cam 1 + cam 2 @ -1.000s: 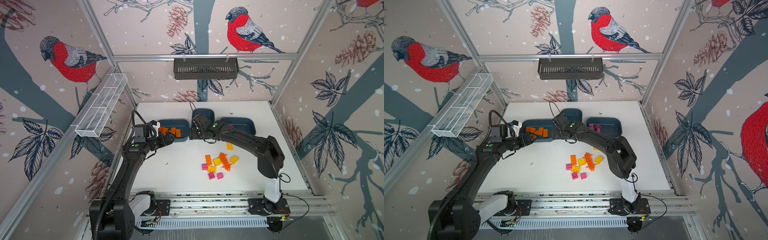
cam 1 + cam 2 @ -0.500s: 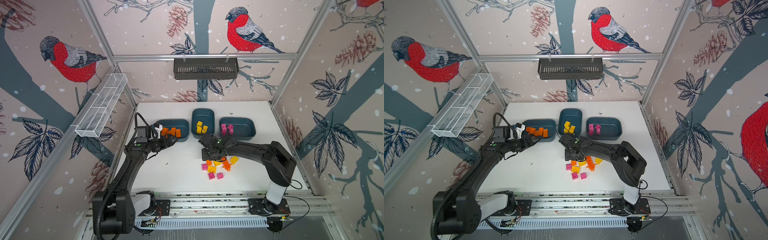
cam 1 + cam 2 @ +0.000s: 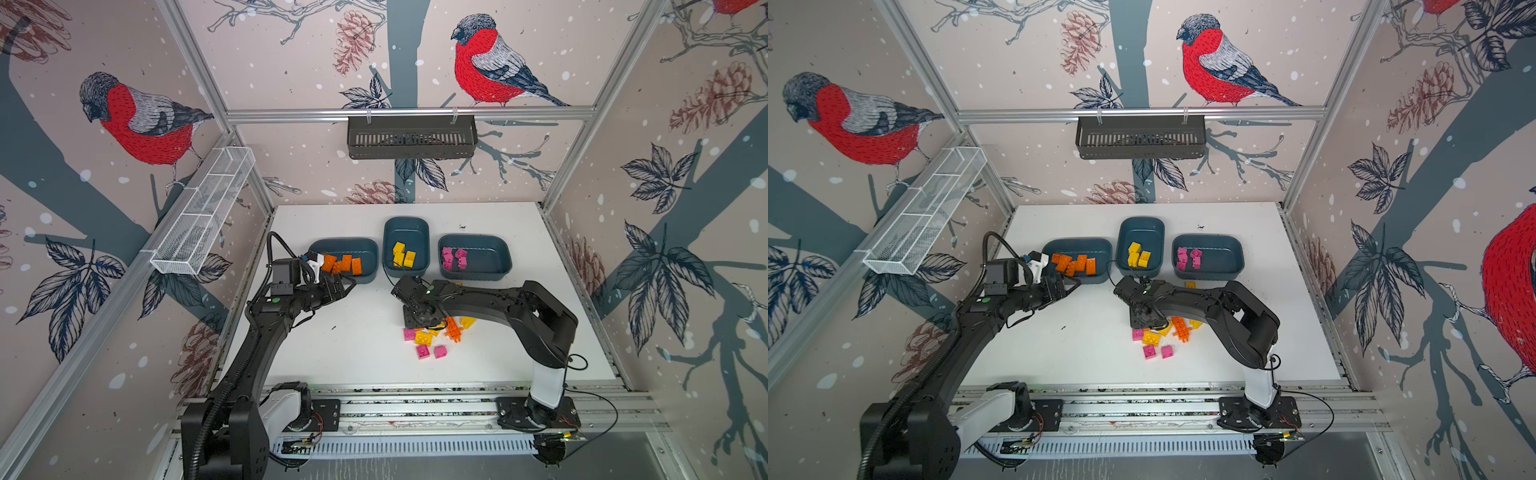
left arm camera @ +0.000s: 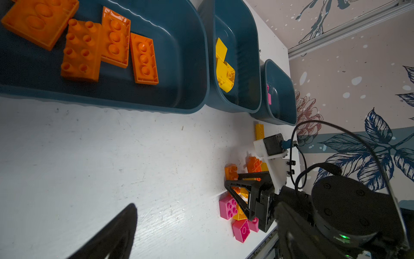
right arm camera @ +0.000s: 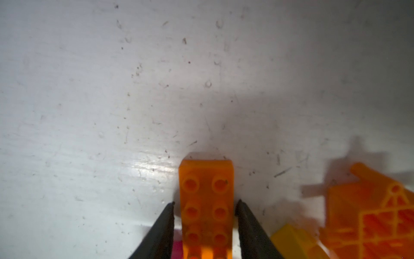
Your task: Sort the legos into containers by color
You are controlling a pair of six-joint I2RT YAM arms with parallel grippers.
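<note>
Right gripper [image 5: 205, 207]: jaws flank an orange brick [image 5: 206, 186] lying on the table [image 5: 112, 89], just beside its long sides; whether they pinch it cannot be told.
Left gripper [image 3: 343, 286]: spread wide, empty, near the left tub [image 3: 345, 241].
Left tub: orange bricks.
Middle tub [image 3: 409, 230]: yellow bricks.
Right tub [image 3: 486, 257]: pink bricks.
Loose legos [image 3: 424, 337]: mixed heap around the flanked brick.

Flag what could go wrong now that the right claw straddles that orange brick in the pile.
1. The right claw flanks the orange brick with slivers of gap, so it may slip or pivot on lifting.
2. A pink brick and yellow brick lie close; the claw could drag them.
3. The left claw sits in front of the orange tub; the arms might collide at drop-off.
</note>
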